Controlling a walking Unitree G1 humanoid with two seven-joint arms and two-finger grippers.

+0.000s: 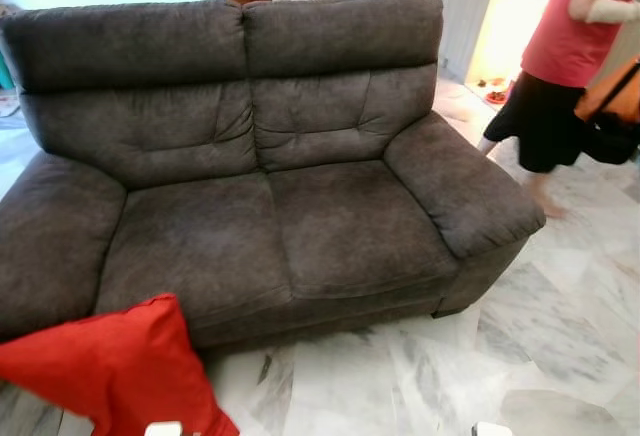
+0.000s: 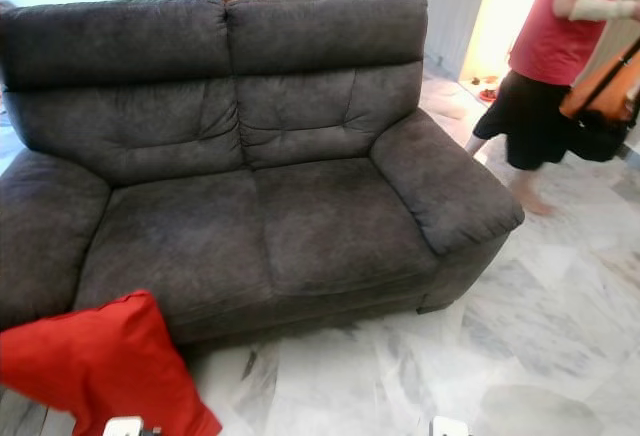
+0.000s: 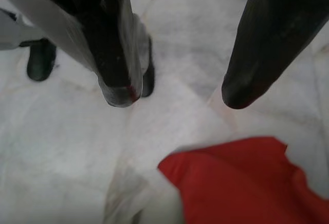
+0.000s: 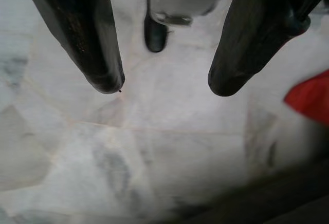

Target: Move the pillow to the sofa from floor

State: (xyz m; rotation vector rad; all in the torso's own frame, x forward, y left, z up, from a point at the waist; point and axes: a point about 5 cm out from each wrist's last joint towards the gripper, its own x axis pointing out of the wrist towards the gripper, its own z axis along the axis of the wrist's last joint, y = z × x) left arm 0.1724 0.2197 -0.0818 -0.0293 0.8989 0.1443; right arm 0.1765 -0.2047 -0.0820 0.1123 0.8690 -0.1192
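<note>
The red pillow (image 1: 115, 371) leans on the marble floor (image 1: 400, 376) against the dark grey sofa (image 1: 270, 226). It looks soft and light; pinch a corner. Left gripper (image 3: 177, 93) and right gripper (image 4: 162, 88) hang spread, empty.

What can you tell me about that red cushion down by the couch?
The pillow is plain bright red, of soft-looking cloth, with a pointed upper corner. It sits on the pale marble floor at the front left of the dark grey sofa, propped up against the sofa's base and left armrest; the frame's lower edge cuts it off. The left gripper hangs open above one corner, apart from it.
</note>
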